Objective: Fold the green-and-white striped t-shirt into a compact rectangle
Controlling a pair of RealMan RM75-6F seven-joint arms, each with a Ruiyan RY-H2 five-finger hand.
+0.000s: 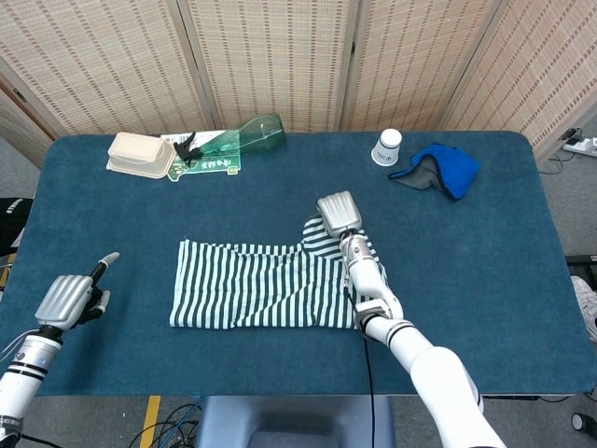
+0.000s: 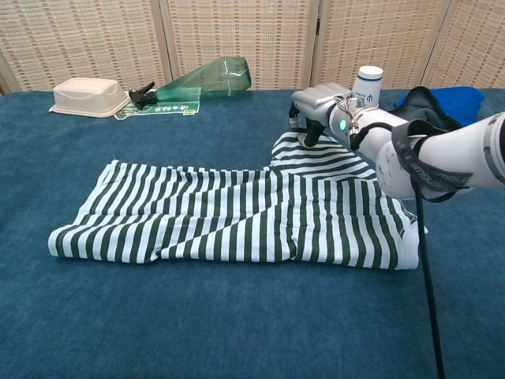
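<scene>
The green-and-white striped t-shirt (image 1: 266, 285) lies flat across the table's middle, folded into a long band, also seen in the chest view (image 2: 237, 213). One sleeve (image 2: 319, 158) sticks out at its far right corner. My right hand (image 1: 338, 215) sits over that sleeve's far edge, fingers curled down and pinching the cloth (image 2: 309, 133). My left hand (image 1: 67, 297) hovers off the shirt near the table's left front edge, fingers curled in with one pointing out, holding nothing. The chest view does not show it.
At the back left lie a white food box (image 1: 140, 153), a green plastic bottle (image 1: 244, 137) and a printed card (image 1: 207, 163). A white paper cup (image 1: 387, 147) and a blue cap (image 1: 446, 170) sit at the back right. The table has blue cloth (image 1: 485, 280).
</scene>
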